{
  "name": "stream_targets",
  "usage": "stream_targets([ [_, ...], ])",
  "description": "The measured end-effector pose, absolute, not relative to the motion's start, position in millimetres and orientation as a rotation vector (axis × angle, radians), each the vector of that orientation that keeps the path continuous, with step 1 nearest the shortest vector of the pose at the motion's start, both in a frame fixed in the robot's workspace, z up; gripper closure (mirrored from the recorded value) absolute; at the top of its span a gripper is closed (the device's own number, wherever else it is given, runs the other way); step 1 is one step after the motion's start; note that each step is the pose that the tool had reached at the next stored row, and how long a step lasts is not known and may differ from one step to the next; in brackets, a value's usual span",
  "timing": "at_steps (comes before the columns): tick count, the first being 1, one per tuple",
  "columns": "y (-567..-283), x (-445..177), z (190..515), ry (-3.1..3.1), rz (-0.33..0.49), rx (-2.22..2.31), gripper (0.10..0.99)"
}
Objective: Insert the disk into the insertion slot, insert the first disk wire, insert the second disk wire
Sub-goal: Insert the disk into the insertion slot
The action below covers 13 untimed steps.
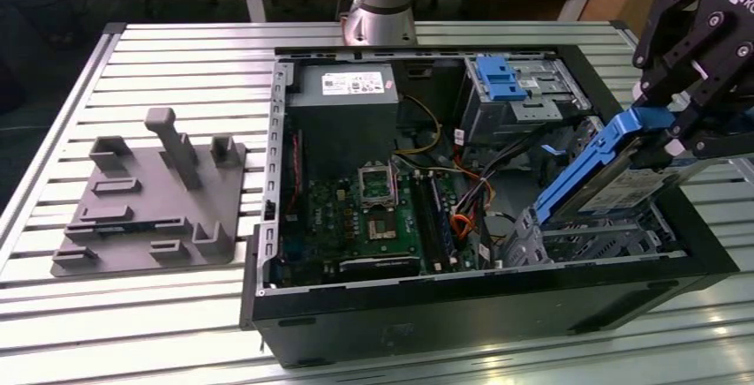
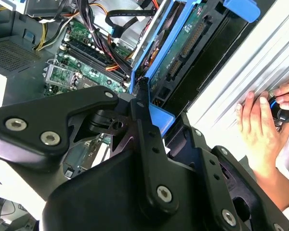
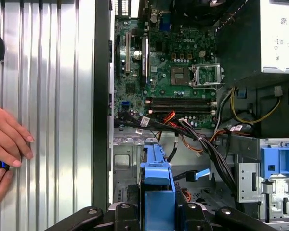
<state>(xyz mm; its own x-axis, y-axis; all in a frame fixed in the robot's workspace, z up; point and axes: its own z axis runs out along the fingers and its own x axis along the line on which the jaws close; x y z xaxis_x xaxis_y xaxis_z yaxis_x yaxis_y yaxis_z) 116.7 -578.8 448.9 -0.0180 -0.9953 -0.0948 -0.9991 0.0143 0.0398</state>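
Item: the disk [image 1: 615,186], a flat silver drive with a white label, edged by a blue plastic carrier. Location: held aloft and steeply tilted over the near corner of the open computer case [image 1: 471,314] on the exterior view's right. Its lower end reaches down toward the insertion slot [image 1: 601,242], a low perforated cage; whether it has entered cannot be told. Holder: the gripper [image 1: 669,133], fingers closed on the carrier's upper end. Handling, by judgement: rigid, fairly heavy for its size and sensitive to knocks. The bare circuit board on its underside is not a place to press. The smooth plastic frame may flex and slip a little, so the hold belongs on the carrier's end or side rails. Nearby: a taller cage with a blue latch [image 1: 518,85], loose wires [image 1: 465,192], and a person's hand [image 2: 260,130] resting on the worktop [image 1: 177,49] beside the case.
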Motion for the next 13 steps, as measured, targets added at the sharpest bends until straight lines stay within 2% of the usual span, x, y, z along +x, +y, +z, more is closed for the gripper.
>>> stream_targets([
  [13,-578.9,116.7,441.1,2.209,0.147,-2.173,0.722],
])
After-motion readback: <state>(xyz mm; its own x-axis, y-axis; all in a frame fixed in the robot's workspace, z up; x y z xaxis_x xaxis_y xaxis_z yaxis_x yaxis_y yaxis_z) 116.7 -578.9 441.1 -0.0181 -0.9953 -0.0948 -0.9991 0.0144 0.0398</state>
